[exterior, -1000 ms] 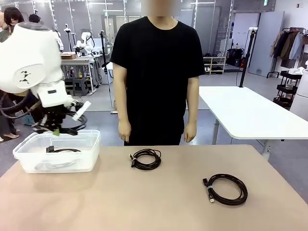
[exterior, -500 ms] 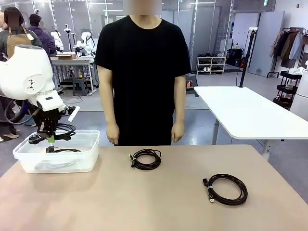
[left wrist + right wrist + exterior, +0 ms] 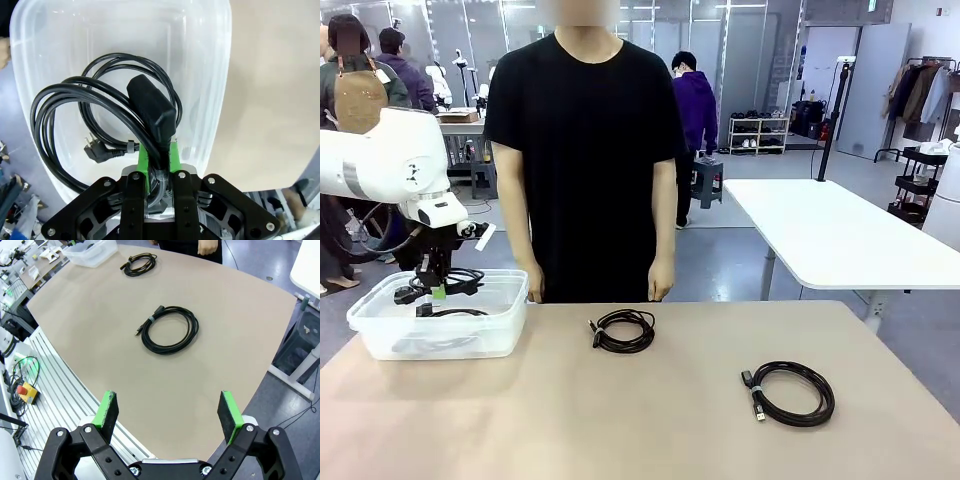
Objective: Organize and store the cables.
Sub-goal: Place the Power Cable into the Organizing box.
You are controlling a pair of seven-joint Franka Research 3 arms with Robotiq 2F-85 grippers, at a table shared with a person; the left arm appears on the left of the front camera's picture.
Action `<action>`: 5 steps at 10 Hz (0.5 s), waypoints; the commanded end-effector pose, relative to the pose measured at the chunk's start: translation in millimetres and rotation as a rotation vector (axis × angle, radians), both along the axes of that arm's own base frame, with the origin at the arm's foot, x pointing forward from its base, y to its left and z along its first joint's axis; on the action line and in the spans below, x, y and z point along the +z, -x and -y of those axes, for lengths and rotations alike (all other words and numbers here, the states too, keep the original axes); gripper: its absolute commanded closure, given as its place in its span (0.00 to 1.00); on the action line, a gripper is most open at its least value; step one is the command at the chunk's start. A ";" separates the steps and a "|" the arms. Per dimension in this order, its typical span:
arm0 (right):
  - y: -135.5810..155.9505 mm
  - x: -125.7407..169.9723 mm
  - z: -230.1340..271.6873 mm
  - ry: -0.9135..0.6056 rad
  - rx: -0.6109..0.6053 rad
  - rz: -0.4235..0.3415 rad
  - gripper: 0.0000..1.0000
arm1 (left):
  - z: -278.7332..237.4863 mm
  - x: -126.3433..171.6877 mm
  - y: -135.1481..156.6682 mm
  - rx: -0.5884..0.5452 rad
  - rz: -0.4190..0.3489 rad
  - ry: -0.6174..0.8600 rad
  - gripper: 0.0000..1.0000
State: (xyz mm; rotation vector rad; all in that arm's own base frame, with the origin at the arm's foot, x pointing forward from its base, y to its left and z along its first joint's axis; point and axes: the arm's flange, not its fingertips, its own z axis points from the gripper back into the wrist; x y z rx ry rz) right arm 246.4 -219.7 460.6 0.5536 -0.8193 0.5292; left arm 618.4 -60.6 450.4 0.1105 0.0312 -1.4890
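Left gripper pinched tight on held cable, hanging over clear bin. Right gripper spread wide, empty. Far coil and near coil lie on table, well apart.

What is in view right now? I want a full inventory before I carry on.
mid-table cable: one, black, coiled, centre of the table
right-side cable: one, black, coiled, on the robot's right
held cable: one, black, hanging over the bin
binned cable: at least one, black, inside the bin
bin: one, clear plastic, far left of the table
table: one, tan
person: one, black T-shirt, at the far edge, hands down
left fingers: green pads, shut on the held cable
right fingers: green pads, open, above the table, holding nothing
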 end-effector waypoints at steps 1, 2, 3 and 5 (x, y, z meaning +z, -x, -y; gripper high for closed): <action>1.1 0.2 1.0 0.004 0.010 0.014 0.00 | 0.8 -0.7 -16.0 0.055 -0.054 0.030 0.82; 1.1 0.2 1.0 0.004 0.010 0.014 0.00 | 1.1 -7.2 -21.2 0.077 -0.066 0.028 0.82; 1.1 0.2 1.0 0.004 0.010 0.014 0.00 | 0.3 -8.1 -21.9 0.087 -0.070 0.032 0.82; 1.1 0.2 1.0 0.004 0.010 0.014 0.00 | 2.0 -6.9 -22.0 0.089 -0.076 0.035 0.70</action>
